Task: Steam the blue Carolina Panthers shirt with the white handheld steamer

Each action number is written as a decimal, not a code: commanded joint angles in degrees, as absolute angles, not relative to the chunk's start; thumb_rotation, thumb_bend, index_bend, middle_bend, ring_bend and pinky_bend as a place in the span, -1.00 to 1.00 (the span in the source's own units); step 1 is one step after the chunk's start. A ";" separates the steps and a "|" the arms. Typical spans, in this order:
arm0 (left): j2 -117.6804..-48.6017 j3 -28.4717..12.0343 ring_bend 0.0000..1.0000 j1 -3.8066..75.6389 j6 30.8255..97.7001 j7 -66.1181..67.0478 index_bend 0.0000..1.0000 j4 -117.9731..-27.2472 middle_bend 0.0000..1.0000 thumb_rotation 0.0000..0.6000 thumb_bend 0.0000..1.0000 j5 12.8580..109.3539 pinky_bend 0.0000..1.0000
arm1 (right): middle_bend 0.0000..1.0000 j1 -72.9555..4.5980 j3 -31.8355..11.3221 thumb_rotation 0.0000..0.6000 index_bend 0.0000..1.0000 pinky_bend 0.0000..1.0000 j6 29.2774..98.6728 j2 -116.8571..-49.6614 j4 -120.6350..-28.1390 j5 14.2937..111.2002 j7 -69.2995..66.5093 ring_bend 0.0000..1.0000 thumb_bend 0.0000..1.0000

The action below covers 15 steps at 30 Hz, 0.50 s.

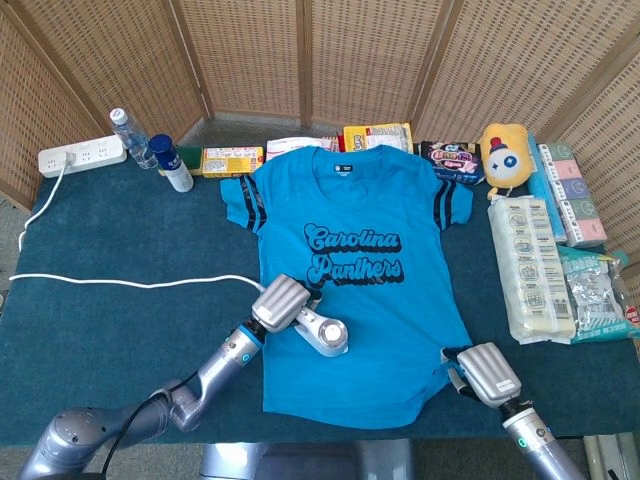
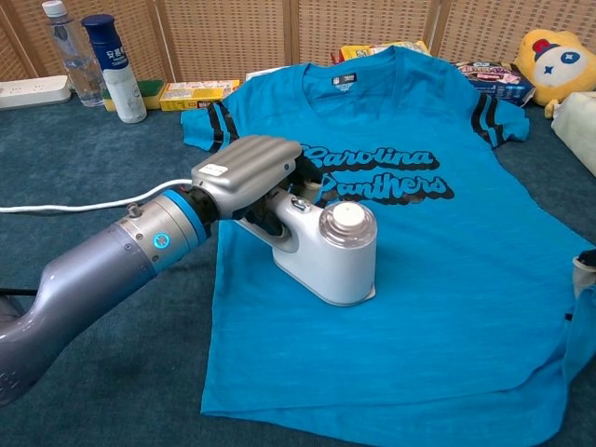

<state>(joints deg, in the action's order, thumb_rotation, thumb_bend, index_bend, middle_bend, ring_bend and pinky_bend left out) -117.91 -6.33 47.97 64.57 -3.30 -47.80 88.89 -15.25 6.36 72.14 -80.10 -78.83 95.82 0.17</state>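
The blue Carolina Panthers shirt [image 1: 370, 220] [image 2: 447, 261] lies flat on the dark green table, collar at the far side. My left hand [image 1: 278, 305] [image 2: 247, 172] grips the handle of the white handheld steamer [image 1: 324, 333] [image 2: 328, 250]. The steamer stands on the shirt's left half, just below the lettering. My right hand [image 1: 485, 372] holds the shirt's lower right hem, and in the chest view that corner [image 2: 579, 326] is lifted off the table. The fingers of the right hand are mostly hidden under the hand's back.
The steamer's white cord [image 1: 120, 282] runs left across the table to a power strip [image 1: 80, 155]. Two bottles [image 1: 170, 165] stand at the back left. Snack boxes [image 1: 232, 160] line the far edge, with a yellow plush [image 1: 505, 150] and wrapped packs [image 1: 535, 265] on the right.
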 commanded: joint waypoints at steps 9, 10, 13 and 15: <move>-117.49 -7.20 0.39 47.83 65.00 -4.67 0.60 -45.29 0.53 1.00 -0.35 88.11 0.55 | 0.23 -15.27 6.32 1.00 0.26 0.65 71.97 -80.04 -79.04 95.67 0.40 0.38 0.21; -117.50 -7.05 0.39 47.80 65.05 -4.75 0.60 -45.35 0.53 1.00 -0.35 88.22 0.55 | 0.23 -15.27 6.33 1.00 0.26 0.65 71.96 -80.05 -79.03 95.67 0.40 0.38 0.21; -117.93 -6.02 0.39 47.70 65.34 -5.03 0.60 -45.94 0.53 1.00 -0.35 89.07 0.55 | 0.23 -15.27 6.33 1.00 0.26 0.65 72.02 -80.08 -79.07 95.73 0.42 0.38 0.21; -118.29 -5.74 0.39 47.64 65.51 -5.17 0.60 -46.18 0.53 1.00 -0.35 89.31 0.55 | 0.23 -15.21 6.35 1.00 0.26 0.65 72.09 -80.04 -79.09 95.72 0.48 0.38 0.21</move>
<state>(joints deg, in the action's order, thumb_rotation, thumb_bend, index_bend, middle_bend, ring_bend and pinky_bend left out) -118.18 -5.83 47.68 65.42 -5.09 -46.07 89.23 -15.21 6.35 72.08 -80.04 -79.09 95.72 0.47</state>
